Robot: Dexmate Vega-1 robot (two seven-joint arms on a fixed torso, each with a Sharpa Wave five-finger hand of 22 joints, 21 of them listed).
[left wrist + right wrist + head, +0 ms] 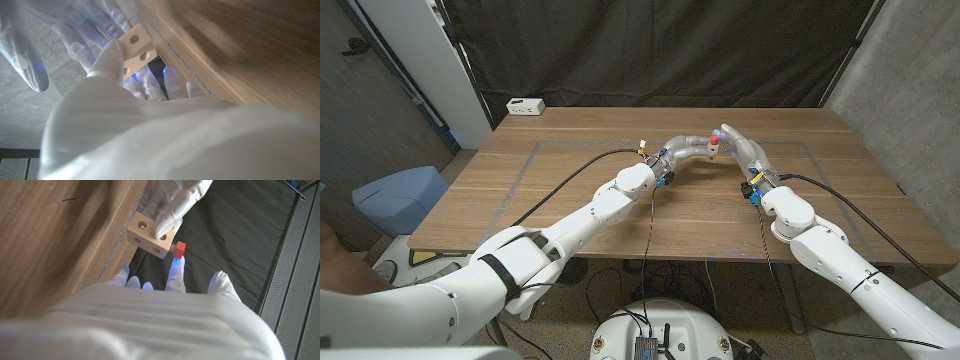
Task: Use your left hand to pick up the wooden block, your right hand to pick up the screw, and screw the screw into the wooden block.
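Left hand: the left hand (688, 150) is raised above the middle of the bench (570, 190), reaching toward the right hand. Its fingers (112, 60) pinch the wooden block; in the right wrist view a fingertip presses on the block's face beside a hole.
Right hand: the right hand (740, 148) is raised opposite the left one, the two meeting over the far half of the bench. Its fingers (176, 272) are at the screw's red head; they do not pinch it, a fingertip only touches it.
Wooden block: the wooden block (149, 236) is pale, with round holes in its faces, and is held in the air between the two hands, off the bench. In the left wrist view two holes show on one face (134, 50).
Screw: the screw (179, 249) has a red head and sits at the end of the block, its shaft entering the block's side; the head stands just off the wood.
Bench: brown wood grain with a faint taped rectangle marked on it.
Socket strip: a white socket strip (526, 106) lies at the far left corner of the bench, well apart from the hands.
Cables: black cables (560, 185) run from both wrists across the bench and over its near edge.
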